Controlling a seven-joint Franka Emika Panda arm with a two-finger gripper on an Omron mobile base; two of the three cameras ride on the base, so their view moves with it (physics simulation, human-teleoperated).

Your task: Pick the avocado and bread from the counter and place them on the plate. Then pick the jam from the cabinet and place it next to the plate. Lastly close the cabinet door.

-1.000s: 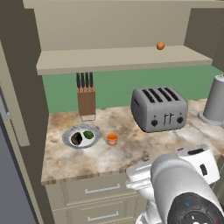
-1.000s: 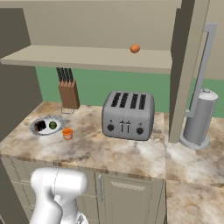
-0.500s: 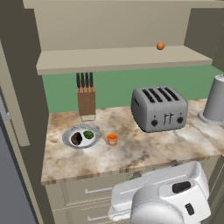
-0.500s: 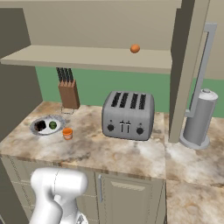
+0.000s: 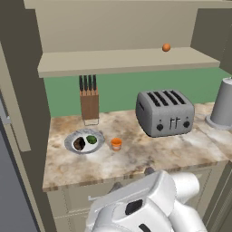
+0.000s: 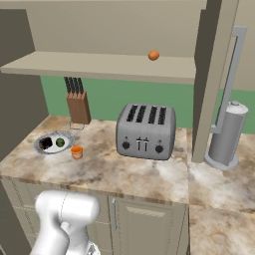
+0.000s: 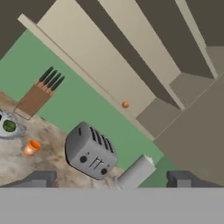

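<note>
The two-finger gripper (image 7: 111, 179) stands with its jaws spread wide and nothing between them; its two dark fingertips (image 7: 39, 179) rise at the bottom of the hand view, well apart from each other. It hangs back from the marbled beige-and-brown stone counter (image 5: 149, 156), well away from everything on it, and the hand view looks along it at a roll.

In the hand view, far ahead of the gripper and off toward the left edge, lies the round grey-white fluted plate (image 5: 71, 138). On it sit the small round dark-green avocado (image 5: 91, 139) and, just beside it, the dark-brown lumpy bread (image 5: 79, 144). The small orange cup-shaped jam jar (image 5: 116, 143) stands upright on the counter just beside the plate, on the side toward the silver four-slot toaster (image 5: 165, 112), which sits straight ahead of the gripper. A wooden knife block with dark handles (image 5: 89, 100) stands behind the plate against the green wall (image 5: 120, 93).

Above them, the wide beige wall cabinet (image 5: 122, 61) shows its plain interior, with a small orange ball (image 5: 166, 47) on its long shelf. A grey cylindrical paper-towel holder (image 6: 226, 134) stands beyond the toaster.
</note>
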